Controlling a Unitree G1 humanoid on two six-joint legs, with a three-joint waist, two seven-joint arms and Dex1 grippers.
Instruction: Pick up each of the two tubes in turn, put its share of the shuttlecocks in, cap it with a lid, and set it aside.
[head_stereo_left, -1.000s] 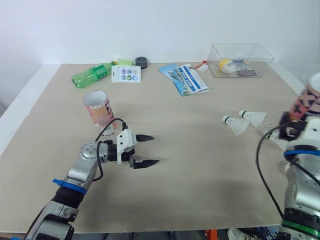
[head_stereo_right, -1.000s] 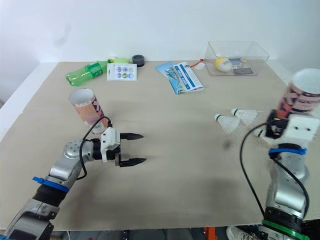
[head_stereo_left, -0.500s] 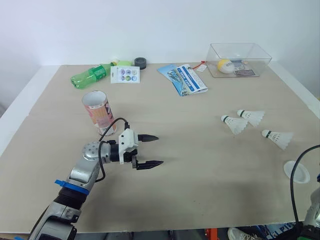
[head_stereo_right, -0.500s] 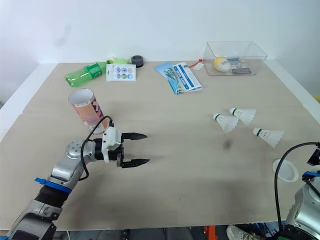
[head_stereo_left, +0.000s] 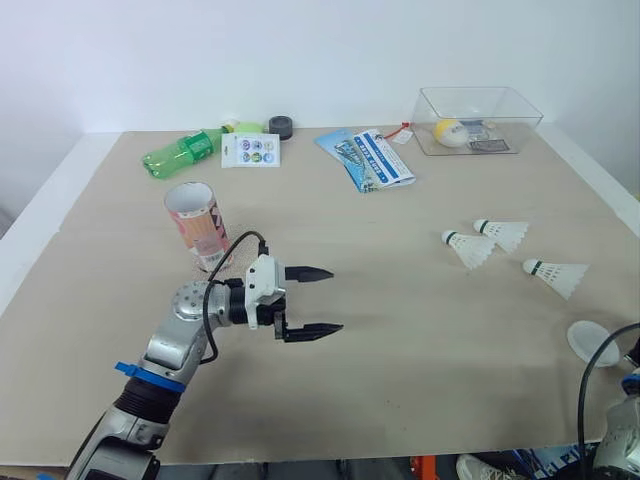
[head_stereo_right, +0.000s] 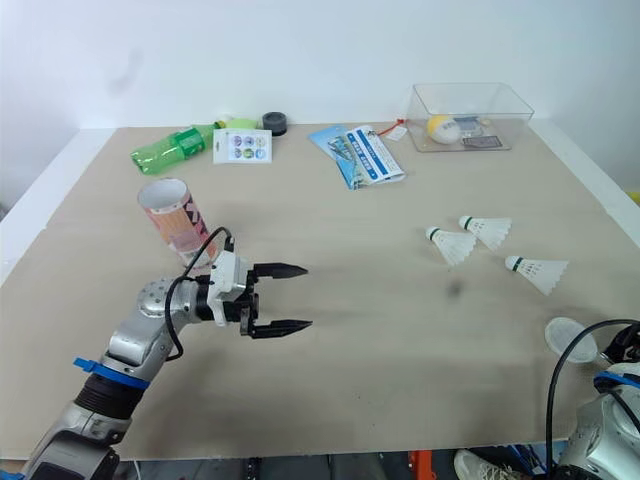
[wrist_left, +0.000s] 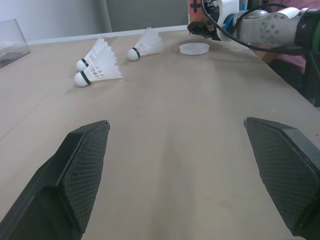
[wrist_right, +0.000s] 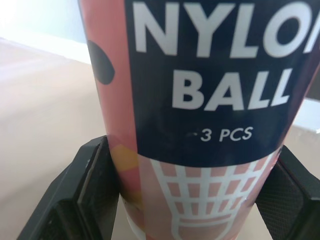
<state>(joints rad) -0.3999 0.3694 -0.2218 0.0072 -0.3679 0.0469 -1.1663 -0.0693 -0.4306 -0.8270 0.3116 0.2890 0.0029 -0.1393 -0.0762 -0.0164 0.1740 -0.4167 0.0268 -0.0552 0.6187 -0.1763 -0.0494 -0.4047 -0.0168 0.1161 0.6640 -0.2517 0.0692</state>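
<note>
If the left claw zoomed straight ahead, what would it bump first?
Mostly bare table lies ahead of the left claw. Far off, the white lid looks first in line, though depth is hard to judge. The shuttlecocks lie off to one side.

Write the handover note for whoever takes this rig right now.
Left hand: open, empty, above the table beside the upright, open pink cardboard tube.
Right hand: shut on the pink-and-navy "NYLON BALL" tube.
Three white shuttlecocks lie loose on the table's right side, one round white plastic lid near them.
Done: one tube picked up.
Left: set the held tube aside, then load the other, cap it, set it aside.
</note>
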